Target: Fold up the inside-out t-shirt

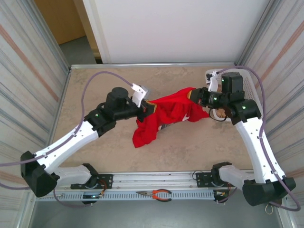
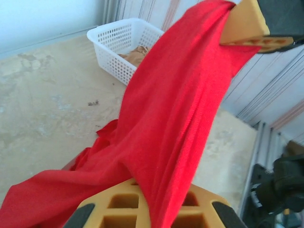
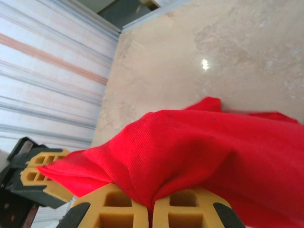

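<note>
The inside-out t-shirt (image 1: 164, 114) is bright red and hangs stretched between both grippers above the middle of the table, its lower part sagging onto the surface at the left. My left gripper (image 1: 148, 107) is shut on one end of it; in the left wrist view the cloth (image 2: 175, 104) runs out of my jaws (image 2: 154, 202) up to the right gripper's tan fingers (image 2: 247, 26). My right gripper (image 1: 192, 95) is shut on the other end, with red fabric (image 3: 204, 147) bunched out of the closed jaws (image 3: 153, 202). The left gripper's fingers (image 3: 40, 173) pinch the left end of the stretched edge.
A white mesh basket (image 2: 124, 47) (image 1: 251, 88) holding a tan cloth (image 2: 137, 53) stands by the right wall, partly hidden behind the right arm. Orange-handled pliers (image 1: 159, 194) lie on the front rail. Striped walls enclose the table on both sides.
</note>
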`<state>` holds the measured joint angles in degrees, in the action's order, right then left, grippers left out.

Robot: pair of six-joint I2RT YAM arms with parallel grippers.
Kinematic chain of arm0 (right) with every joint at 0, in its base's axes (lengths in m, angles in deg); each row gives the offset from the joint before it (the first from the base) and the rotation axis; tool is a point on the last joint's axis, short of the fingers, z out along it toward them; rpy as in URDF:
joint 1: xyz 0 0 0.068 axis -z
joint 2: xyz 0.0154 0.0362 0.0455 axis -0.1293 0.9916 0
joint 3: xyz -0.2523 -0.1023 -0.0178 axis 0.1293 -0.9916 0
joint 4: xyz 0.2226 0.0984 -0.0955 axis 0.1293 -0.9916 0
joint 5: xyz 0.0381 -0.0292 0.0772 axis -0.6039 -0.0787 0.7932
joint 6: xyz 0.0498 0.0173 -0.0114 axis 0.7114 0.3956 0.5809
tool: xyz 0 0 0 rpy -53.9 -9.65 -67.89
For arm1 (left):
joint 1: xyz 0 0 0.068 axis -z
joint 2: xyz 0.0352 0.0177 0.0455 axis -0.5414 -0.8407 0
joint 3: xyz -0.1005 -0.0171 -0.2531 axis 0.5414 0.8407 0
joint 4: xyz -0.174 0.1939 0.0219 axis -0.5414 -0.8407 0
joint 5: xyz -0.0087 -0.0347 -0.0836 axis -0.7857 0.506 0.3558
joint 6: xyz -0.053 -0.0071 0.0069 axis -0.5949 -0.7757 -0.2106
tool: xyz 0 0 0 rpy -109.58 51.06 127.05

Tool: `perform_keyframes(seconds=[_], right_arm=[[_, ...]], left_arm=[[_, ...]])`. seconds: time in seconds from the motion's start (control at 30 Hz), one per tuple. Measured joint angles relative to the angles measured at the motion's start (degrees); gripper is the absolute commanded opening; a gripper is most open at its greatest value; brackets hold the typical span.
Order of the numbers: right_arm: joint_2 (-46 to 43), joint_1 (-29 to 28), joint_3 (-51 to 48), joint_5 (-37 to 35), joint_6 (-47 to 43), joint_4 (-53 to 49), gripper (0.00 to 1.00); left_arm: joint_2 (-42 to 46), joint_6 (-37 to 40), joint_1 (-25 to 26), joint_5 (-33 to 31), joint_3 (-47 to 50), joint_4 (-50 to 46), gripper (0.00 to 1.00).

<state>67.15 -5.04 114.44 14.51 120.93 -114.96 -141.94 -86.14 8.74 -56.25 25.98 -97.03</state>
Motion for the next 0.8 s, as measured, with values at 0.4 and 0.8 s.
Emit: perform_keyframes(seconds=[0.4,0.8], right_arm=[[18.99,-0.90,-9.64,-11.26,-2.10,6.62,0.61],[20.09,-21.59,-7.93,-26.27,1.33,6.56,0.71]], left_arm=[[-25.31,-15.34,-10.29,12.35,4.44,8.13,0.00],[-20.20,-18.21,-10.08,13.75,6.36,9.46,0.00]])
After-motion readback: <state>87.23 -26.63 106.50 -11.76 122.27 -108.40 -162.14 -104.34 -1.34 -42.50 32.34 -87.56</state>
